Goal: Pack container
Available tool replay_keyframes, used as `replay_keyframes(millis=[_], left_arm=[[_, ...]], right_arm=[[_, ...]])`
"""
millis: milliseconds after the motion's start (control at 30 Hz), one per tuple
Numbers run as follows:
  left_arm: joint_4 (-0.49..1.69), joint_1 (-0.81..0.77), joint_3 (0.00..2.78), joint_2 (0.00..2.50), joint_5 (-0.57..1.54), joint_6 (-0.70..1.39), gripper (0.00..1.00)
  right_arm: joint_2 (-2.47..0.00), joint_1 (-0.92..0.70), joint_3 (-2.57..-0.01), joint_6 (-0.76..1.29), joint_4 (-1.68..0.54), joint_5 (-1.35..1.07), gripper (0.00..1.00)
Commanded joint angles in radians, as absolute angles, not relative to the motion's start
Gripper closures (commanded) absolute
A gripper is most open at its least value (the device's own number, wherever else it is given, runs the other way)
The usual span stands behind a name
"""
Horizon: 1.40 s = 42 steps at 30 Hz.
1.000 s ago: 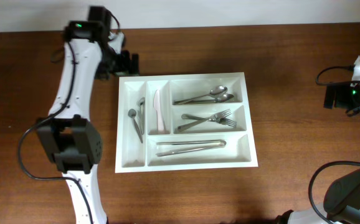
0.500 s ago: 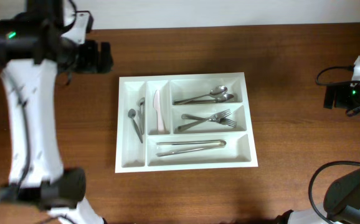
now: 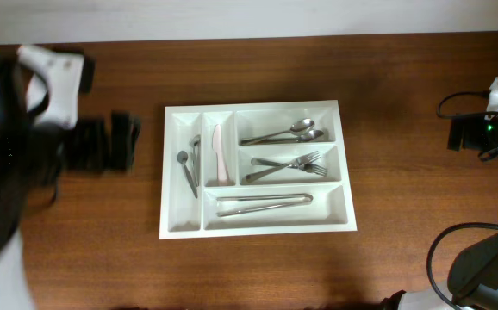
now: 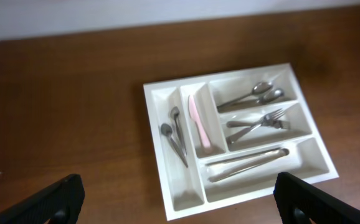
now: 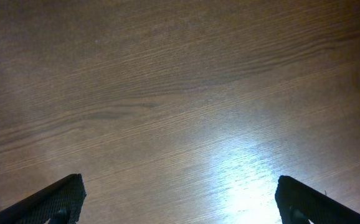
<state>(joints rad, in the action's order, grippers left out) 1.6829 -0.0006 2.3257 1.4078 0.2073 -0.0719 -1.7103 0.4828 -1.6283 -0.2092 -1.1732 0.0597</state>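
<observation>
The tray (image 3: 182, 215) sits mid-table (image 3: 387, 69), and all five compartments are filled: spoons (image 3: 283, 133), forks (image 3: 290, 165), tongs (image 3: 264, 203), a knife (image 3: 220, 155) and teaspoons (image 3: 189, 164). Nothing loose lies outside it, so packing looks done. My left fingers (image 4: 52, 200) and right fingers (image 5: 55, 198) are spread wide and hold nothing.

Ahead of the black left pincer (image 4: 177, 190), a white tray (image 4: 155, 118) holds silver cutlery (image 4: 265, 86) and a pale pinkish knife (image 4: 198, 124); brown wood-grain worktop (image 4: 61, 112).
</observation>
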Motion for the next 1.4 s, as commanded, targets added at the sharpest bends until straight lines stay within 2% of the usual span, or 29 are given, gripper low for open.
replay_keyframes(millis=[0,333,500,800,900,1167,1367], left_arm=[[1.687,-0.004,2.252,1.253,0.222,-0.091,0.01],[1.63,-0.004,1.894,0.71,0.224,-0.004,0.01],[1.546,-0.004,1.774,0.564,0.218,-0.004,0.01],[1.688,-0.004,1.697,0.541,0.254,-0.003,0.01],[1.687,-0.004,1.697,0.541,0.314,-0.003,0.01],[1.687,-0.004,1.681,0.541,0.247,-0.058,0.01],[1.68,-0.004,1.639,0.541,0.302,-0.093,0.01]], right_arm=[[-1.712,0.485,-1.621,-0.201,-1.172,0.054,0.01],[-1.712,0.485,-1.621,-0.201,-1.172,0.054,0.01],[-1.712,0.485,-1.621,-0.201,-1.172,0.054,0.01],[-1.712,0.485,-1.621,-0.201,-1.173,0.054,0.01],[-1.712,0.485,-1.621,-0.201,-1.172,0.054,0.01],[-1.712,0.485,-1.621,-0.201,-1.172,0.054,0.01],[-1.712,0.485,-1.621,-0.201,-1.172,0.054,0.01]])
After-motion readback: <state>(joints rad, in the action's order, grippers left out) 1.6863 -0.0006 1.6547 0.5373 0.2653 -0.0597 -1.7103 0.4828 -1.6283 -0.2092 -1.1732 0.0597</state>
